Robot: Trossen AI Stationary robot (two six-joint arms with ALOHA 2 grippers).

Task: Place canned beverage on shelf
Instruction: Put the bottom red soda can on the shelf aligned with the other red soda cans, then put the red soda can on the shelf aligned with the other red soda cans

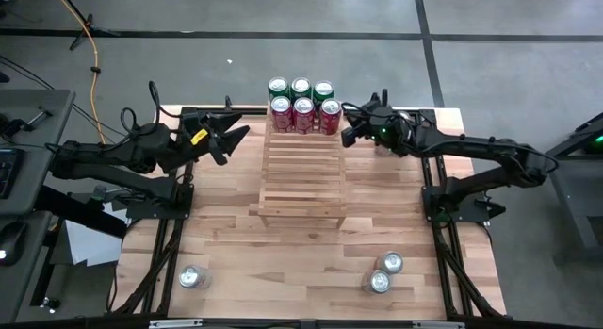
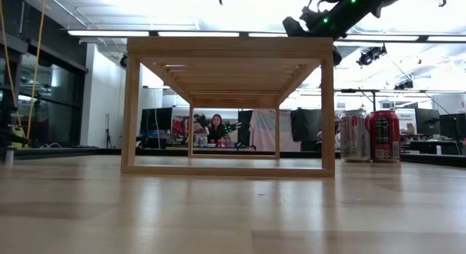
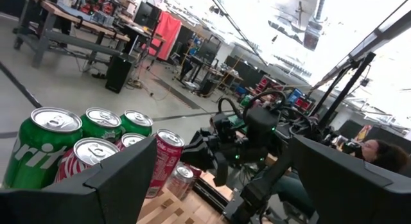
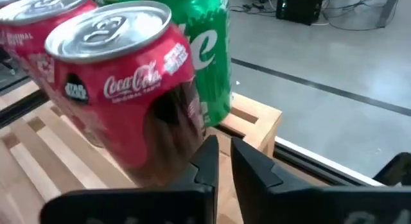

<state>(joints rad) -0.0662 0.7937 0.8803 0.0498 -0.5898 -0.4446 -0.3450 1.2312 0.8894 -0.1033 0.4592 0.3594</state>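
High view first: a light wooden slatted shelf [image 1: 302,176] stands mid-surface, with six cans at its far end, three green cans [image 1: 301,88] behind three red cola cans [image 1: 304,112]. The right gripper [image 1: 350,127] sits just beside the outermost red can, apart from it; the left gripper [image 1: 233,140], fingers spread and holding nothing, waits near the shelf's other far corner. Three silver-topped loose cans [image 1: 388,263] stand on the wooden surface [image 1: 226,244] near the front edge, still to be shelved.

Low view shows the shelf from the side and two other cans, one silver [image 2: 354,135] and one red [image 2: 384,135], standing beside its leg.

Left wrist view looks past the wide-apart fingers at the can cluster.

Right wrist view shows the right gripper's fingertips [image 4: 209,161] pinched together, clenched on nothing, beside the red can [image 4: 128,89]. Judging by this, the arm should draw straight back without nudging the row, then fetch a loose can.
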